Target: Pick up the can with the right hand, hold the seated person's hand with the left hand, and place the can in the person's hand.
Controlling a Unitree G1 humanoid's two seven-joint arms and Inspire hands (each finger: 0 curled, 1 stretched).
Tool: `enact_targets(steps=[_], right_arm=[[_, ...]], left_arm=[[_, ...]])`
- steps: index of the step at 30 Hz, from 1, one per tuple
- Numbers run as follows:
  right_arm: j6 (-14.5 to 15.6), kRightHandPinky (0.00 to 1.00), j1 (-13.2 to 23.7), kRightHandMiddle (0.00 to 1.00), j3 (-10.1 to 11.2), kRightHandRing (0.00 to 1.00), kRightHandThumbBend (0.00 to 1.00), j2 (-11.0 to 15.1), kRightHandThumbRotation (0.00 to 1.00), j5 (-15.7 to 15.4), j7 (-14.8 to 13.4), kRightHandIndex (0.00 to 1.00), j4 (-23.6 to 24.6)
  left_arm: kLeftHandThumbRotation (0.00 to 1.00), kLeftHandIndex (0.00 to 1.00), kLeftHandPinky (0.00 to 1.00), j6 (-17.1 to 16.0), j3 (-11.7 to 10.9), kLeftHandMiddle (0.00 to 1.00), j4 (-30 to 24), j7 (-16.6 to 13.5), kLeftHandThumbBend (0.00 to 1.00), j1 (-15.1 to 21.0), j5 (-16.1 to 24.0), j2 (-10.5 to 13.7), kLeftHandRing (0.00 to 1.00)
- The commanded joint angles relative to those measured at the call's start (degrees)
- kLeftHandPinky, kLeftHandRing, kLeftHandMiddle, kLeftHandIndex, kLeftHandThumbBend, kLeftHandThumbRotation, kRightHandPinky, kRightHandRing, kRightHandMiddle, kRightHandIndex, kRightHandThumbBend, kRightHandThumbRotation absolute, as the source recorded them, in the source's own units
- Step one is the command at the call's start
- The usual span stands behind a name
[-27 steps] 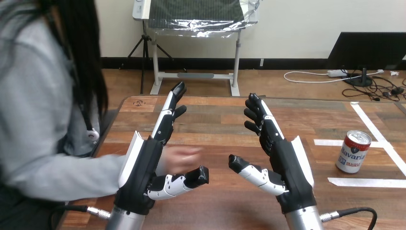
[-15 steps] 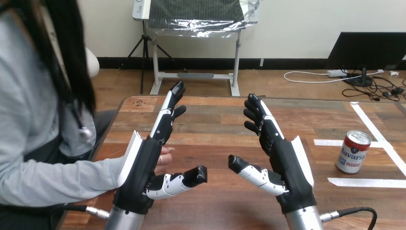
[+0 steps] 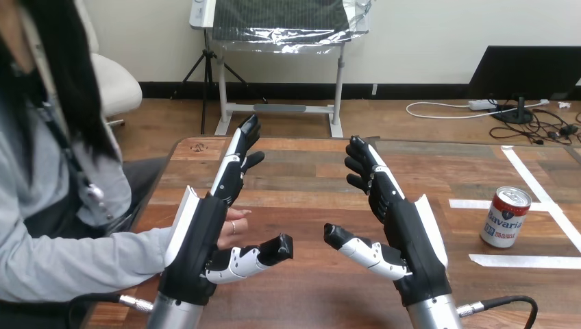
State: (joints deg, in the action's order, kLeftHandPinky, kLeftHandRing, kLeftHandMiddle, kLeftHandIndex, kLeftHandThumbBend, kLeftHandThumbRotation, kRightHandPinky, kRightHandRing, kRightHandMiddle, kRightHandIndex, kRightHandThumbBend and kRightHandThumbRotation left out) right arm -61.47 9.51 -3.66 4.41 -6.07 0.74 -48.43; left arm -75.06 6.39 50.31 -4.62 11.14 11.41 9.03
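1. Left hand (image 3: pixel 195 240) stands on edge above the wooden worktop (image 3: pixel 308 188) at the view's left. Its palm is turned inward, its fingers (image 3: pixel 233 161) are stretched straight toward the far edge, and its thumb pokes out sideways toward the middle. It grips nothing.
2. Right hand (image 3: pixel 414 236) mirrors that pose right of centre: palm facing inward, fingers extended and only slightly bent at the tips, thumb reaching toward the other hand, nothing held. The two thumbs point at each other across a gap of bare wood and do not touch.
3. The person's hand (image 3: pixel 233 226) lies low over the worktop just beyond the left hand's palm, coming in from the view's left on a sleeve (image 3: pixel 89 260). Most of it is hidden behind the robot's palm. Whether the two touch cannot be told, and no robot finger curls round it.
4. The can (image 3: pixel 505 216), red and white with a silver top, stands upright on the worktop at the view's right, well apart from the right hand and touched by neither hand.
5. Strips of white tape (image 3: pixel 524 260) are stuck to the worktop round the can. One lies nearer the robot than the can, and another runs slantwise past it on its far right side.
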Motion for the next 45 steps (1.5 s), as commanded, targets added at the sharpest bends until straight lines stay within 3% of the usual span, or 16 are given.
enact_targets(steps=[1, 25, 40, 45], right_arm=[[-0.3, 0.89, 2.9, 0.94, 0.8, 0.92, 1.00, -0.5, 0.58, 1.3, 0.4, 0.94, 1.7], [-0.7, 0.88, 3.3, 0.93, 1.4, 0.91, 1.00, -0.2, 0.58, 0.6, -0.3, 0.94, 1.5], [-1.7, 0.85, 4.3, 0.91, 3.1, 0.88, 1.00, 1.2, 0.61, -4.2, -5.7, 0.94, 0.9], [-1.9, 0.83, 5.0, 0.91, 3.7, 0.87, 1.00, 1.3, 0.60, -2.8, -5.6, 0.93, 0.3]], left_arm=[[0.75, 1.00, 0.90, -0.2, -1.3, 1.00, 0.4, 0.1, 1.00, 1.5, -0.8, -0.4, 0.97], [0.73, 0.99, 0.88, -0.4, -2.4, 1.00, 0.3, 0.0, 1.00, 1.5, -0.3, -1.0, 0.96], [0.73, 0.98, 0.88, 0.0, -2.3, 1.00, 0.4, 0.6, 1.00, 1.5, -1.3, -1.2, 0.96], [0.72, 0.98, 0.88, -0.1, -2.3, 1.00, 0.5, 0.7, 1.00, 1.5, -1.5, -1.3, 0.96]])
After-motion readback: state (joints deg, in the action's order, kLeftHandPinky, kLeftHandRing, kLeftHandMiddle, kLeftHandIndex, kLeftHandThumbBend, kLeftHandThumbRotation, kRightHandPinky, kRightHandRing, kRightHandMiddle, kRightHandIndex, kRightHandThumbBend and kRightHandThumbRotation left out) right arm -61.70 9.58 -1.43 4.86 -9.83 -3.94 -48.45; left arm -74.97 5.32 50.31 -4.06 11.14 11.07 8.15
